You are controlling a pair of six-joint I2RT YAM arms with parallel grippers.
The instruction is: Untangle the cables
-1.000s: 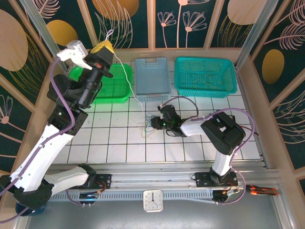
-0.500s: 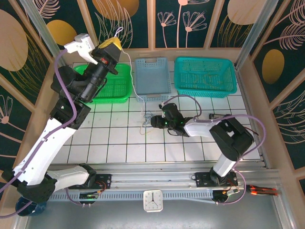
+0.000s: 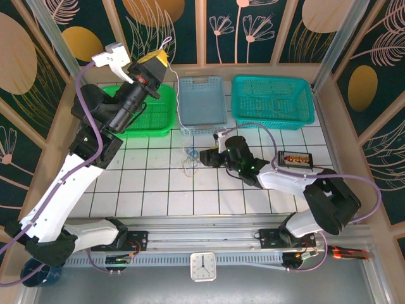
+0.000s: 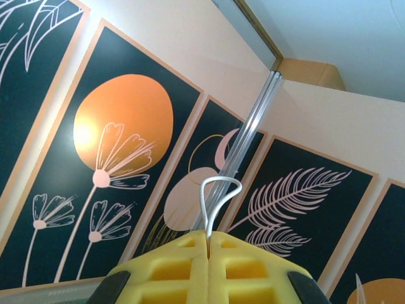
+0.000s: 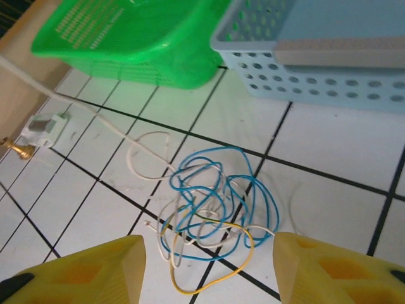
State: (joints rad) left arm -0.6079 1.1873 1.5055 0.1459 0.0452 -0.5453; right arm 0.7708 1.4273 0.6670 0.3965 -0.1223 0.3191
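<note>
Cable (image 4: 218, 190) pinched aloft by left hand (image 4: 209, 246), right hand (image 5: 212, 269) spread low

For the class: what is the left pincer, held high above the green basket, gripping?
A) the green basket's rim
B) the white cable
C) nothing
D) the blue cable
B: in the left wrist view a loop of the white cable sticks up out of the left pincer, whose yellow halves are pressed together on it.

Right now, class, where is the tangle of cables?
In the top view the tangle of cables lies on the tiled table, in front of the grey-blue basket and just left of the right gripper, whose open jaws face it.
</note>
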